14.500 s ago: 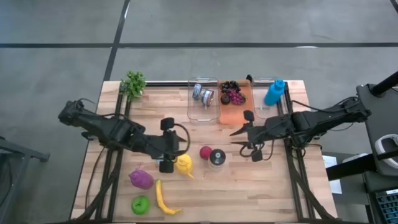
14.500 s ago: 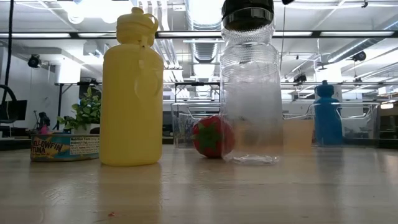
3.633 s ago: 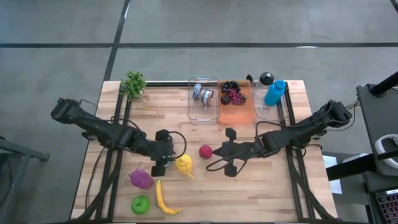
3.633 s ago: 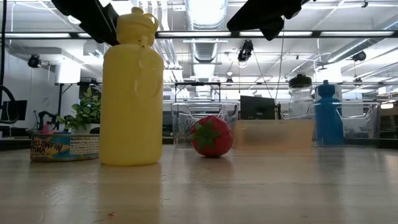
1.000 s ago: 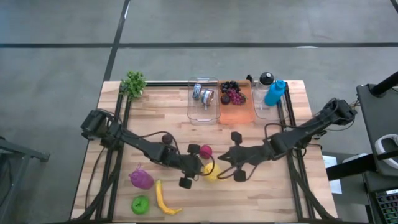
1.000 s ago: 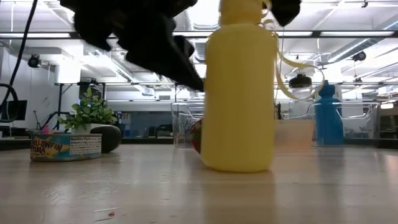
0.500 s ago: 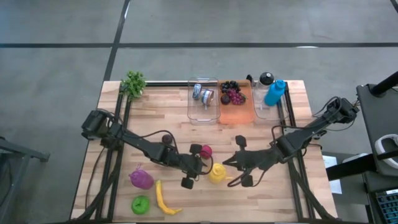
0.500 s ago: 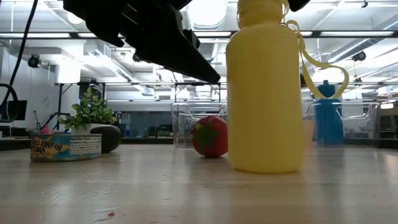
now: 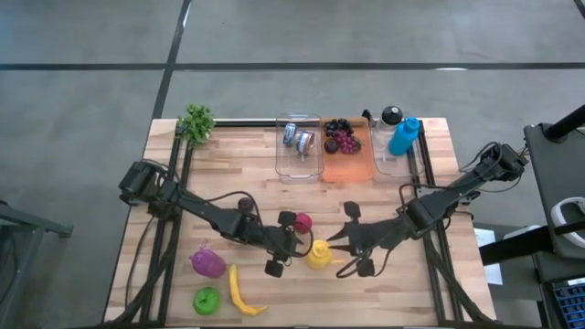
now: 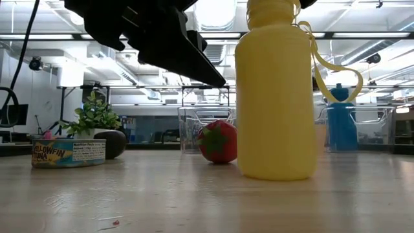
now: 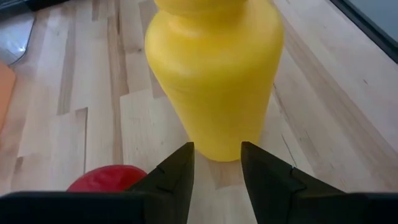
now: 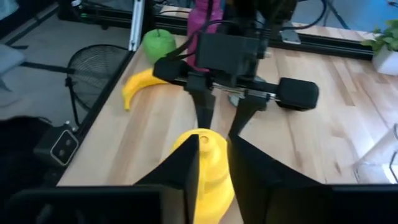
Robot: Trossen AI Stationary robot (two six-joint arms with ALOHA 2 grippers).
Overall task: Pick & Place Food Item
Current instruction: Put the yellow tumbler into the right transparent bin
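Crowded centre, open front-right corner

My left gripper (image 9: 285, 249) and my right gripper (image 9: 345, 249) face each other across the upright yellow plastic bottle (image 9: 319, 253), so neither can push straight ahead; the red strawberry-shaped toy (image 9: 302, 222) sits just beside my left fingers (image 11: 176, 176) and blocks that side. Behind, the clear plastic bin (image 9: 299, 146) and the orange tray (image 9: 345, 151) wall off the table's far edge. The yellow banana (image 9: 239, 292), purple fruit (image 9: 207, 263) and green apple (image 9: 207, 300) fill the front-left corner; the bare wooden tabletop (image 9: 411, 288) at front right is free.
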